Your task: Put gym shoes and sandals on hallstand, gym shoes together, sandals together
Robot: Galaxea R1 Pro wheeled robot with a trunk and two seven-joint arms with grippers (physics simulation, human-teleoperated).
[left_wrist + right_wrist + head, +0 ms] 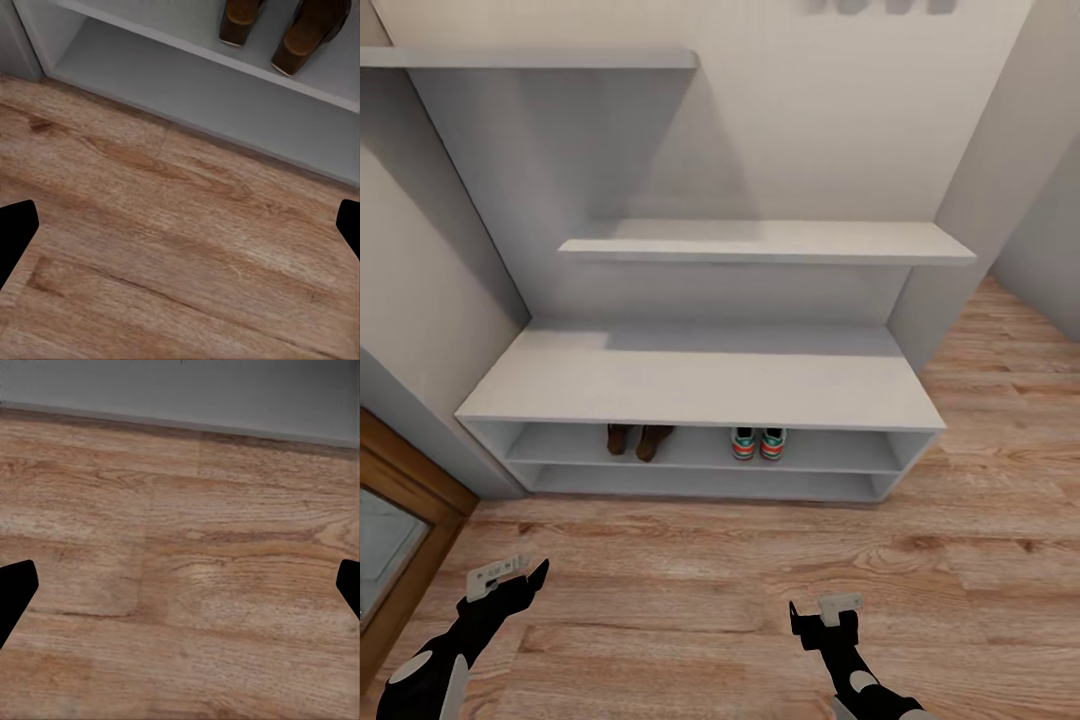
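Both arms low over the corridor floor (690, 590), near the hallstand (700, 385). Left gripper (510, 578) and right gripper (825, 612): fingers spread, empty. Sandals (638, 439) and gym shoes (758, 443) sit on its upper shelf.

Black arms, white panels, grey-white claw mounts.

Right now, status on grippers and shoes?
Left gripper and right gripper open, empty, over the floor. Sandals and gym shoes paired on the rack's upper shelf. Nothing in the way.
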